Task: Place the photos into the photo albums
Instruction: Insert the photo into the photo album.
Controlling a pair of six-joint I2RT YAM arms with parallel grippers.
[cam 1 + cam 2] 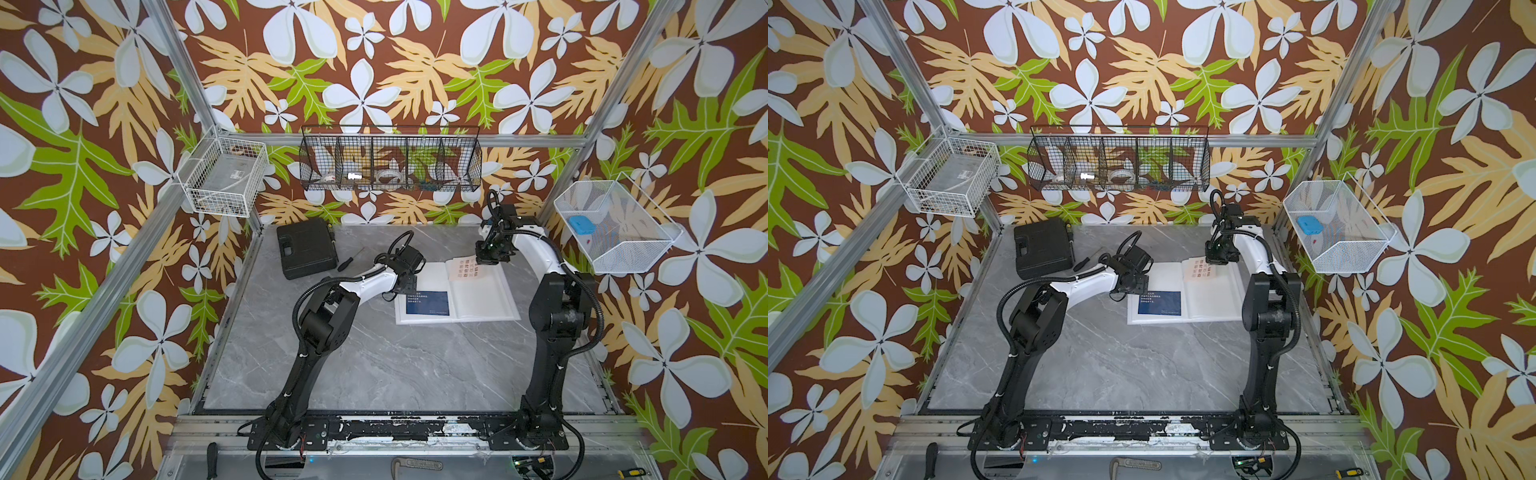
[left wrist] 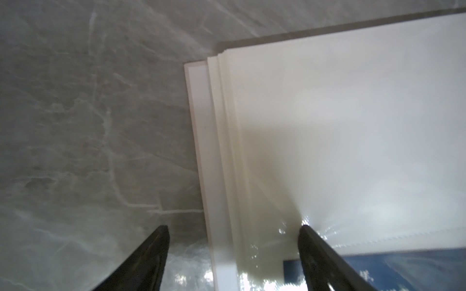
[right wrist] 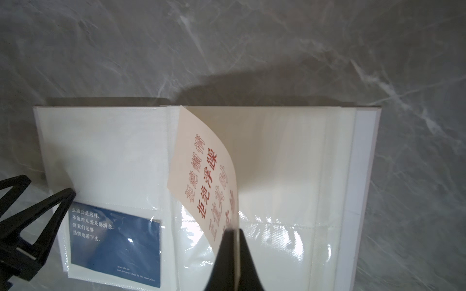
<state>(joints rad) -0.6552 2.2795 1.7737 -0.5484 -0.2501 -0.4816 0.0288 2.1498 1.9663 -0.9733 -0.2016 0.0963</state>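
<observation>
The photo album [image 1: 482,303] [image 1: 1214,301] lies open on the grey table. A navy blue photo [image 1: 428,302] [image 3: 116,241] sits in the clear pocket of its left page. My right gripper [image 3: 236,230] is shut on a cream photo [image 3: 201,176] [image 1: 463,270] printed with red Chinese text. The photo curves up over the spine and the right page [image 3: 290,156]. My left gripper [image 2: 234,226] is open and straddles the album's left edge [image 2: 201,151]. One of its fingers [image 2: 317,252] rests on the left page beside the blue photo; the other is over the table.
A black plastic case [image 1: 306,248] and a small screwdriver [image 1: 349,261] lie at the back left of the table. Wire baskets hang on the walls: white [image 1: 224,178], black [image 1: 390,160] and white [image 1: 615,228]. Hand tools lie along the front rail [image 1: 415,463].
</observation>
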